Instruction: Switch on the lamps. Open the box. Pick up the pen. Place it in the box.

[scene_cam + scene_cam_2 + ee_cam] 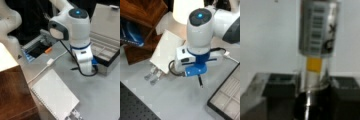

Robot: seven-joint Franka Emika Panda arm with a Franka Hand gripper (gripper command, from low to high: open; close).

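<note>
The box (106, 37) stands open at a front view's right, lid raised, grey compartments bare. Beside it the gripper (199, 75) points down at the grey table (180, 102), closed on the pen (200, 81), whose long axis lies nearly level, end protruding sideways from the fingers, short of the box

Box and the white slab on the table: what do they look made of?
Box: probably hard black plastic shell, matte; grey lid lining and compartments look like foam or felt. White slab: looks like rigid matte plastic or coated board, flat with crisp edges. Neither is certain.
</note>
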